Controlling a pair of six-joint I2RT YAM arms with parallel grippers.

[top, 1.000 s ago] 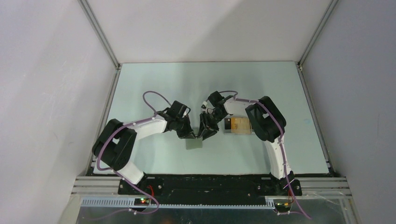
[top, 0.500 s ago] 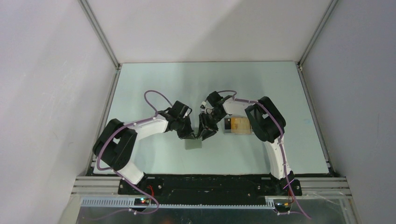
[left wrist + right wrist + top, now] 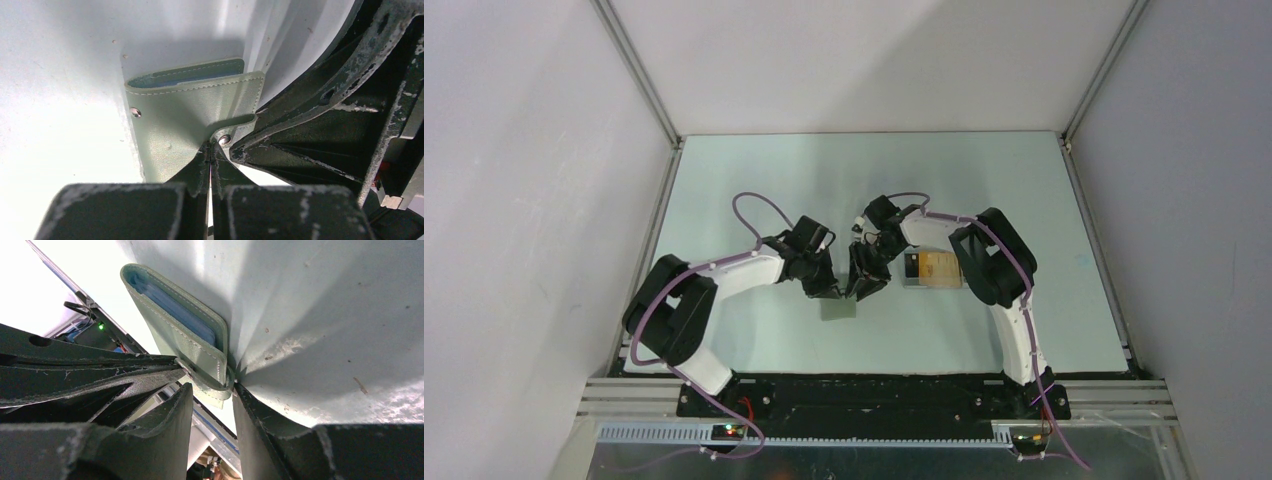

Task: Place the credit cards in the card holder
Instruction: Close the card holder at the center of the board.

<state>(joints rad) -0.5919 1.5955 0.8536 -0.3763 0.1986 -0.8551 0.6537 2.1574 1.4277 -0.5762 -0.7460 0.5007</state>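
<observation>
The grey-green card holder (image 3: 839, 308) lies on the table between my two grippers. In the left wrist view the card holder (image 3: 185, 115) gapes a little at its far edge, showing a bluish inside. My left gripper (image 3: 210, 148) is shut on its front leaf, right beside a snap (image 3: 224, 139). My right gripper (image 3: 212, 388) stands part open astride the card holder's (image 3: 172, 322) near corner and tab (image 3: 216, 391). One finger touches the edge. The credit cards (image 3: 931, 267), orange-gold with a black part, lie to the right.
The cards rest in a clear tray (image 3: 936, 287) just right of my right gripper (image 3: 865, 286), under the right arm's forearm. My left gripper (image 3: 826, 289) and the right one are almost touching. Grey walls enclose the table on three sides.
</observation>
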